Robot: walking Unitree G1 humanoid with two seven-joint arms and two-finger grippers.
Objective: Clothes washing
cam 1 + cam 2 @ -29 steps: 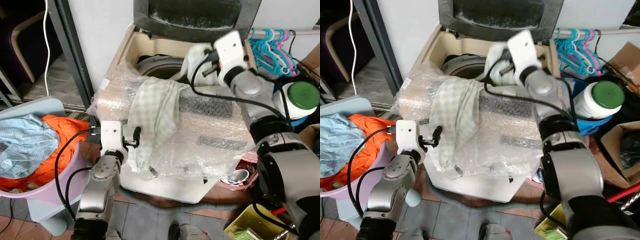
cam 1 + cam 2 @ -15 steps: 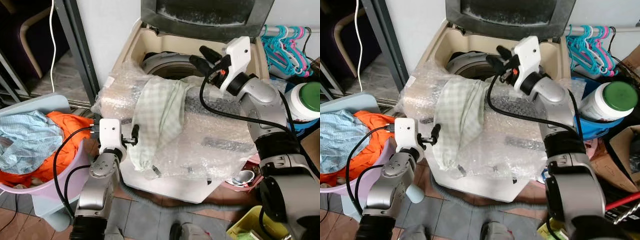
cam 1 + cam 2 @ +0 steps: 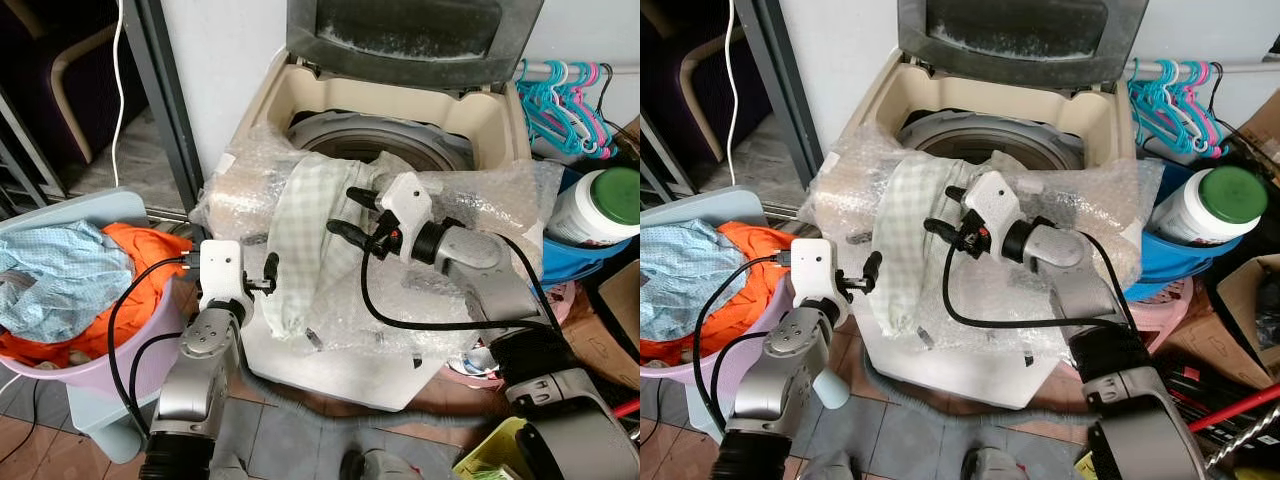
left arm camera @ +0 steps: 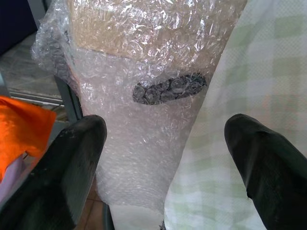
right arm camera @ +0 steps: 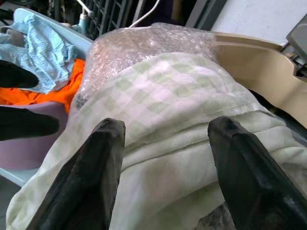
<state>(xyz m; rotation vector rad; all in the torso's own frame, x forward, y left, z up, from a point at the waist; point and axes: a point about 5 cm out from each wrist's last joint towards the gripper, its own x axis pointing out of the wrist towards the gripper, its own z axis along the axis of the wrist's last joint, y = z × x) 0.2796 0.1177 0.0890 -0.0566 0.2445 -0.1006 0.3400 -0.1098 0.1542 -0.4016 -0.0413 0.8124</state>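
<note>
My right gripper [image 3: 345, 210] hangs just over the checked cloth [image 3: 305, 225], fingers spread wide and holding nothing; through the right wrist camera the cloth lies between both black fingers [image 5: 93, 177], ready to be pinched. The cloth is draped over the bubble wrap [image 3: 440, 290] on the front edge of the washer [image 3: 400, 105], one end near the open drum [image 3: 985, 135], the other trailing down the front.

My left gripper [image 3: 270, 275] sits low at the washer's front, beside the cloth's hanging end, also wide open and empty; its wrist camera shows cloth on one side and wrap on the other.

I judge the job to be at an early stage. The lid is up and the drum is open, but this cloth is not inside yet. The basket [image 3: 150, 340] to my left holds an orange garment [image 3: 140, 260] and a blue one [image 3: 50, 285], all yet to be loaded. Next comes closing on the cloth and lifting it into the drum.
</note>
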